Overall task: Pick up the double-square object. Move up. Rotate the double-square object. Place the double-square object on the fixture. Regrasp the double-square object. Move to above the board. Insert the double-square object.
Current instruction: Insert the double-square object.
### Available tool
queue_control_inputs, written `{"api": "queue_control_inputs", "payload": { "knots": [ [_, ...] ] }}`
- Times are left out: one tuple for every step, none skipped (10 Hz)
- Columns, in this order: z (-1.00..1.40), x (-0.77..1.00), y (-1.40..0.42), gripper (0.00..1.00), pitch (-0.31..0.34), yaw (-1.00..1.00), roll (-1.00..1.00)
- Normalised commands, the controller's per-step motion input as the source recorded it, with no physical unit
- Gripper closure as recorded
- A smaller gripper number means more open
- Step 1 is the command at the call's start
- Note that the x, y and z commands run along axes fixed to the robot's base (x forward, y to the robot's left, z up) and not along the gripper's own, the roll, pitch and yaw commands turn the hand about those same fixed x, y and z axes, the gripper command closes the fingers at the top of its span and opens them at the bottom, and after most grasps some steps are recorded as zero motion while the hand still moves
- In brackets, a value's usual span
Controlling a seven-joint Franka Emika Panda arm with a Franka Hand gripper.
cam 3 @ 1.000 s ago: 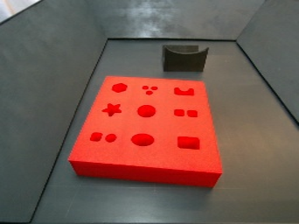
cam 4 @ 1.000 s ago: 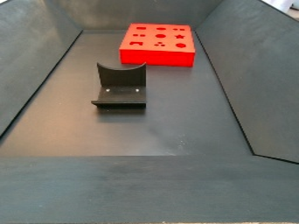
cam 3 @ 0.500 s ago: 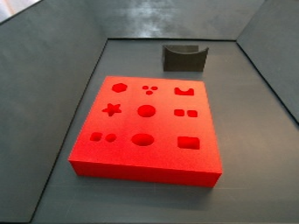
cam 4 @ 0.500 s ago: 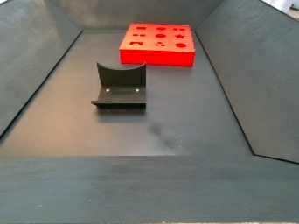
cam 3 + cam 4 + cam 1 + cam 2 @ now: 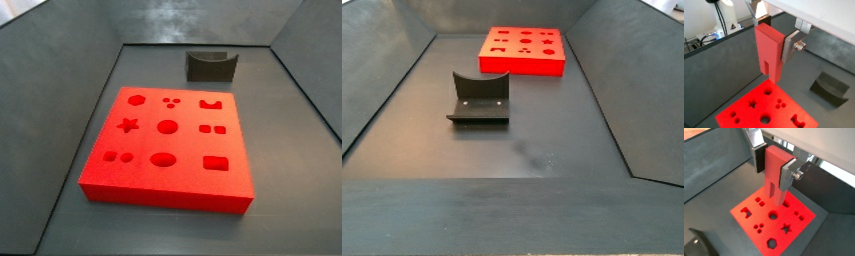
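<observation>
The claw (image 5: pixel 772 37) is pinching the red block (image 5: pixel 769 52) between its two silver plates, one finger (image 5: pixel 791 46) pressed flat on a narrow side edge and the other on the opposite edge; both wrist views show the same grip. The block (image 5: pixel 776 178) hangs upright, long axis vertical, with a narrow slot cut up from its lower end, so the slotted end leads downward. Holding it high on the upper part leaves the lower end free, which looks suited to pushing it into a recess. The claw is out of frame in both side views, so it is judged to be well above the floor. Below the block lies the red board (image 5: pixel 801 228), recesses facing up. In a side view the board (image 5: pixel 201 140) shows a paired-square recess (image 5: pixel 211 128) at about 3 o'clock of its centre, probably the target. The dark holder (image 5: pixel 211 66) stands beyond the board at 12 o'clock, empty, apart from it. Judged step: positioning above the board before insertion; the block's lower end does not yet touch the board.
</observation>
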Motion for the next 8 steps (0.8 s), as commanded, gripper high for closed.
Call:
{"api": "queue_control_inputs", "payload": {
  "knots": [
    [-0.04,0.0,0.0,1.0,0.0,0.0,0.0],
    [-0.21,0.19,-0.08,1.0,0.0,0.0,0.0],
    [-0.42,0.5,-0.14,1.0,-0.016,-0.07,0.0],
    [-0.53,0.69,-0.13,1.0,0.0,-0.05,0.01],
    [-0.59,0.77,-0.12,1.0,0.0,-0.02,0.01],
    [-0.62,0.85,-0.11,1.0,0.0,-0.01,0.02],
    [-0.63,0.82,-0.13,1.0,0.0,-0.01,0.03],
    [-0.6,0.74,-0.13,1.0,0.0,0.0,0.03]
  ]
}}
